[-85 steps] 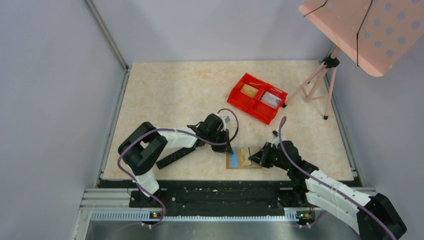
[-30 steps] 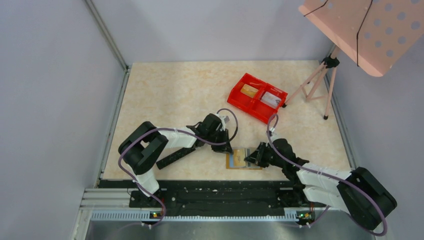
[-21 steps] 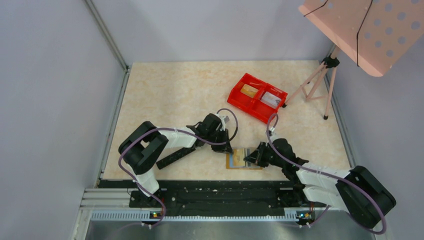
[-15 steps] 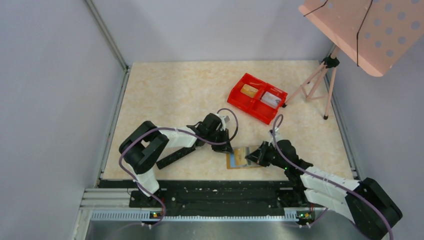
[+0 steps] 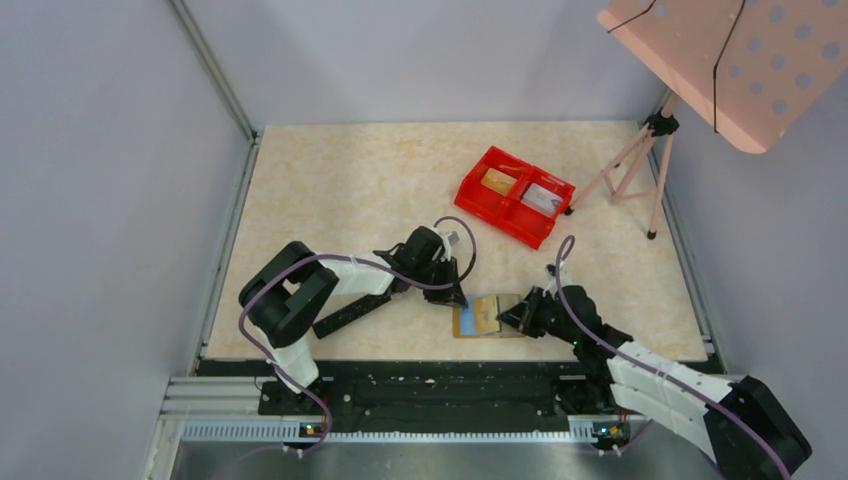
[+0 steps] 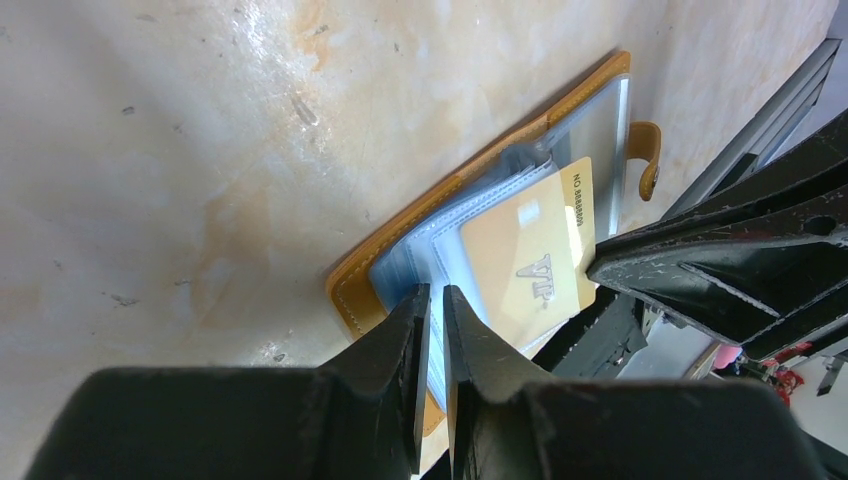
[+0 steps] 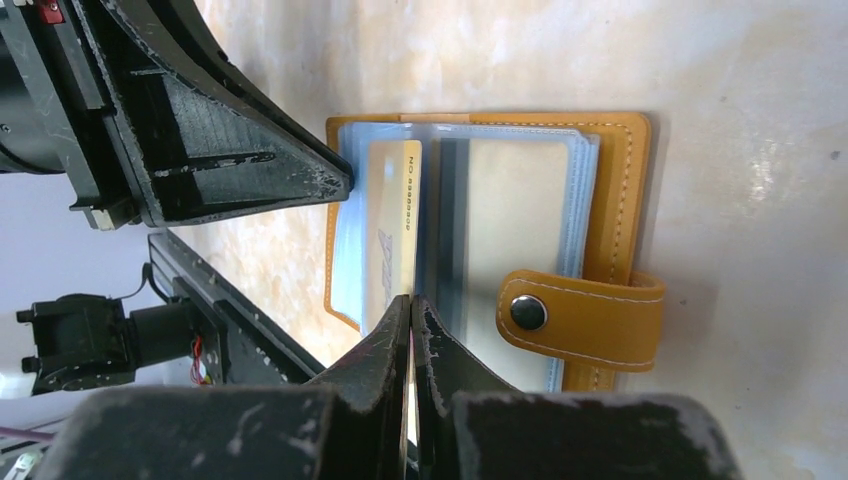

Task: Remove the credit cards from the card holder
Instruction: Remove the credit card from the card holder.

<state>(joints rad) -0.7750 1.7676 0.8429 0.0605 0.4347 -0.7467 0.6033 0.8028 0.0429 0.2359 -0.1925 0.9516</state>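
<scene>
The tan-brown card holder (image 5: pixel 478 318) lies open near the table's front edge, its light-blue sleeves up and its snap tab (image 7: pixel 585 318) to one side. A yellow-gold credit card (image 7: pixel 392 225) marked VIP sticks partway out of a sleeve; it also shows in the left wrist view (image 6: pixel 525 262). My right gripper (image 7: pixel 411 300) is shut on this card's edge; in the top view it (image 5: pixel 512 317) sits at the holder's right side. My left gripper (image 6: pixel 437 291) is shut, its tips pressing on the holder's blue sleeve at the left side (image 5: pixel 455 297). Another, pale card in the holder shows through its sleeve.
A red two-compartment tray (image 5: pixel 478 189) stands at the back right, with a gold card (image 5: pixel 497 181) and a pale grey card (image 5: pixel 541 198) in it. A pink tripod (image 5: pixel 640 165) with a perforated board (image 5: pixel 740 60) stands at the right edge.
My right gripper reached in over the holder, then drew back to the right with the yellow-gold card, which now sticks further out. The left gripper has stayed on the holder.
</scene>
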